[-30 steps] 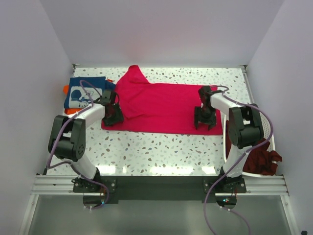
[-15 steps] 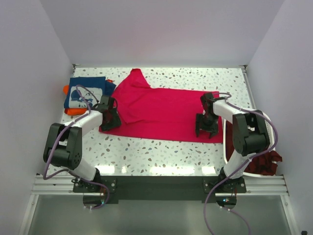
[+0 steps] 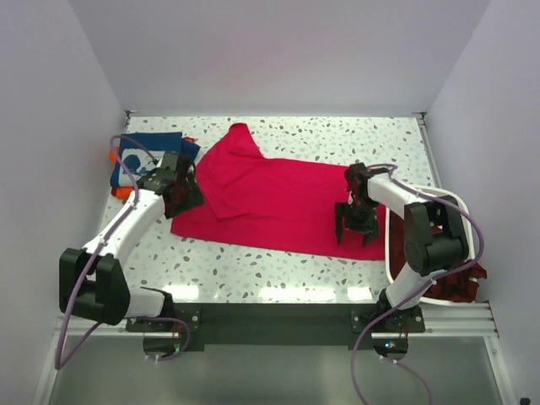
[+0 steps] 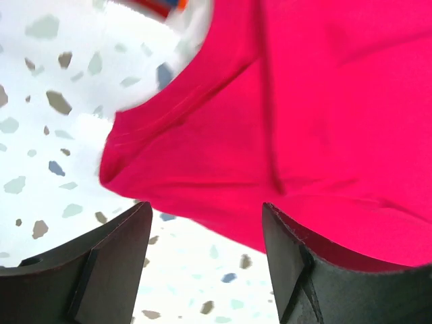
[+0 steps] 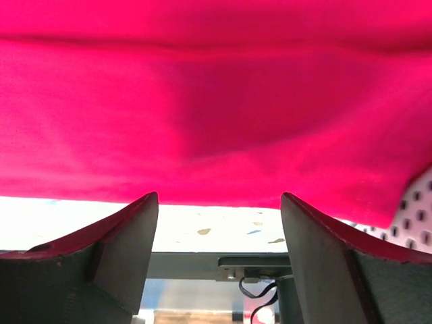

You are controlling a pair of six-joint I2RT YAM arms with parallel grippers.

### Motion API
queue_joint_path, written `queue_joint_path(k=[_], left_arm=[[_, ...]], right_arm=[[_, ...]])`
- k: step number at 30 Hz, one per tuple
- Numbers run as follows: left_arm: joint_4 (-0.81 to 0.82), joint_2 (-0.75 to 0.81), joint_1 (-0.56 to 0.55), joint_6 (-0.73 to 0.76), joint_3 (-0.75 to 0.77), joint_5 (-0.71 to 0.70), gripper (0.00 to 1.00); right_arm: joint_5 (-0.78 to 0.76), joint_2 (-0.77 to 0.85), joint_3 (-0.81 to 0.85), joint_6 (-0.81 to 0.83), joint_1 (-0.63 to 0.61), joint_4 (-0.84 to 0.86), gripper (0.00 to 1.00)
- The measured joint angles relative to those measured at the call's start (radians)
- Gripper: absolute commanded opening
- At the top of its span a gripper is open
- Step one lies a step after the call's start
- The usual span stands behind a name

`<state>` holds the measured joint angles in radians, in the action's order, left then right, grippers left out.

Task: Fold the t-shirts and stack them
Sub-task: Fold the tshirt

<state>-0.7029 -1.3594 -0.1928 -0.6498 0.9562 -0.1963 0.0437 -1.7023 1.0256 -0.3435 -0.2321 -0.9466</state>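
A bright crimson-pink t-shirt (image 3: 270, 198) lies spread flat across the middle of the table, one sleeve pointing to the back. My left gripper (image 3: 182, 196) hovers at its left edge, open, with bare table between the fingers (image 4: 101, 270). The shirt's edge (image 4: 202, 182) lies just beyond them. My right gripper (image 3: 355, 234) stands over the shirt's near right corner, open and empty. In the right wrist view the shirt (image 5: 216, 101) fills the space above the fingers (image 5: 115, 250). A folded navy t-shirt (image 3: 139, 156) lies on an orange one (image 3: 122, 192) at the back left.
A white laundry basket (image 3: 390, 253) stands at the right edge, close to my right arm, with dark maroon t-shirts (image 3: 460, 274) in it. Its perforated wall (image 5: 415, 202) shows beside the right fingers. White walls enclose the table on three sides.
The crimson shirt slid toward the near edge, most at its right end. Both grippers have let go of it and stand wider. My left gripper moved up and slightly left.
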Motion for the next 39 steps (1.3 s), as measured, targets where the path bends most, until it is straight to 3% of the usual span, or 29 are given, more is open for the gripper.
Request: queue_joint_path(k=[5, 10, 21, 29, 39], left_arm=[[-0.023, 0.035, -0.113, -0.039, 0.105, -0.030, 0.71], [-0.022, -0.059, -0.183, -0.042, 0.145, -0.027, 0.70], [0.042, -0.318, -0.189, 0.069, 0.164, -0.016, 0.63], [0.110, -0.373, -0.189, 0.106, 0.164, 0.059, 0.51], [0.111, -0.397, -0.190, 0.109, 0.161, 0.111, 0.45]], right_arm=[[0.000, 0.006, 0.134, 0.031, 0.000, -0.025, 0.83], [0.002, 0.010, 0.216, 0.032, -0.002, -0.024, 0.82], [0.040, 0.010, 0.226, -0.097, -0.002, 0.025, 0.73], [0.043, 0.012, 0.232, -0.136, -0.002, 0.017, 0.73], [0.029, 0.041, 0.232, -0.144, -0.002, 0.007, 0.73]])
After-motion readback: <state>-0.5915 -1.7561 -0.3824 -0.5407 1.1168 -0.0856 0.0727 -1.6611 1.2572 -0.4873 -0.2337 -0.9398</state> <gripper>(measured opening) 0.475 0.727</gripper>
